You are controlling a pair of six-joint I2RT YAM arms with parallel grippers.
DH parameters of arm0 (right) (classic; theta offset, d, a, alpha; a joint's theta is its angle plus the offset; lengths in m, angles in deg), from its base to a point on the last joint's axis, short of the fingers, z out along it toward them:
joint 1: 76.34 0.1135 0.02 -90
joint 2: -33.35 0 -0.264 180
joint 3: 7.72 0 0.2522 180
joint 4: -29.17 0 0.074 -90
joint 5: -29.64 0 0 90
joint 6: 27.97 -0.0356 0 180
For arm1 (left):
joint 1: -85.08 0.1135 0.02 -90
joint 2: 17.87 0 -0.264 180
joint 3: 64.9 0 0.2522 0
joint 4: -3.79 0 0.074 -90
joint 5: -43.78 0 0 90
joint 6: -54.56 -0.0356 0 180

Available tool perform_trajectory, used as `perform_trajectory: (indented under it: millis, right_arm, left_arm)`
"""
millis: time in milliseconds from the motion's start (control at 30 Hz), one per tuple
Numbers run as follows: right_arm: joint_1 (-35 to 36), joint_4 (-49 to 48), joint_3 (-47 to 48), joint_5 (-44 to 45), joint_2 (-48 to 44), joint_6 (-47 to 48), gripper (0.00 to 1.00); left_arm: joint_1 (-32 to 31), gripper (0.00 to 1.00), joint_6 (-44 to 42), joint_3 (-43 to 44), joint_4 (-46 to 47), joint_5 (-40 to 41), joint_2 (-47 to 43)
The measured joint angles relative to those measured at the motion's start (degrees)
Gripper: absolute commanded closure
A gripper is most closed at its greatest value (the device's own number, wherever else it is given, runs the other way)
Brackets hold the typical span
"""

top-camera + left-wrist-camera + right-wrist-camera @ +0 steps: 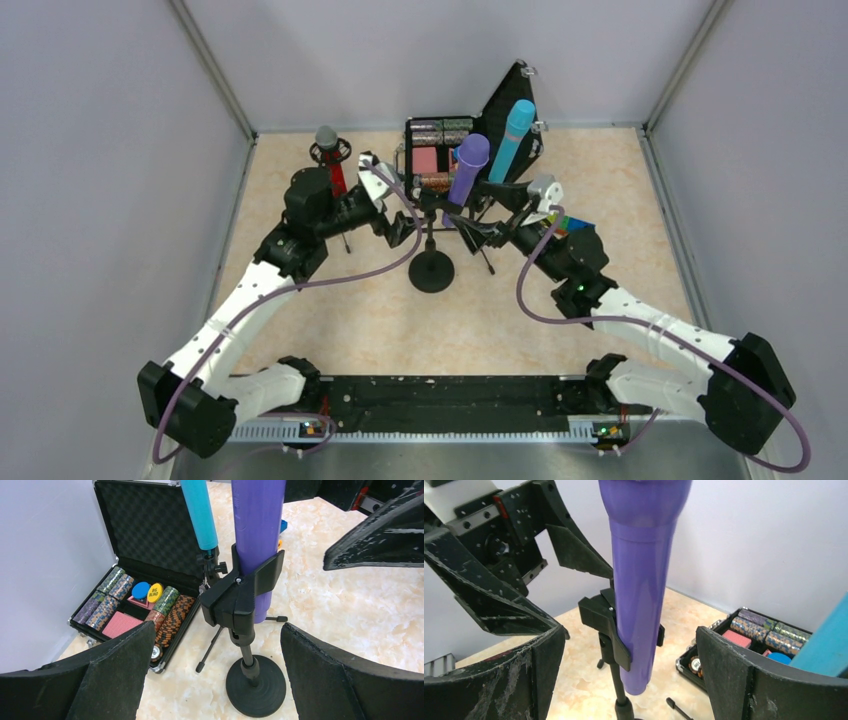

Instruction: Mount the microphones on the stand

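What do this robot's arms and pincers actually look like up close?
Both the left arm and right arm have white shell segments joined by chunky black joints, with a thin purple cable looping alongside each. The left pincer and right pincer each have two broad, wedge-shaped black fingers, the right one's scuffed with whitish marks.

The purple microphone (467, 168) stands right in front of me. It tips a little and sits in the black clip (240, 592) of the round-foot stand (432, 272). Behind it, the light blue microphone (511, 140) leans in a second stand (210, 565). The red microphone (336, 178), with its grey head, stands straight up, off to my left.
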Motion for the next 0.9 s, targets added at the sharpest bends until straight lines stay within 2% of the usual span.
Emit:
perform_trajectory:
  millis: [333,567,767,900]
  right_arm:
    - [-0.02,5.75,-4.85,1.73,-5.64,0.85,0.01]
    - [-1.46,6.67,-8.02,0.02,-6.86,-3.41,0.02]
    - [-2.73,8.15,-8.83,-2.25,-6.86,-6.78,0.02]
    - [-3.43,8.44,-8.83,-3.19,-6.71,-8.07,0.01]
  left_arm:
    - [0.28,0.01,-0.92,0.59,-2.51,-2.86,-1.03]
    - [0.52,0.02,1.29,2.4,-1.95,-3.23,-1.09]
    - [0.52,0.14,6.49,2.4,3.21,-2.93,-1.44]
    - [0.52,0.31,10.6,2.75,6.12,-2.73,-1.14]
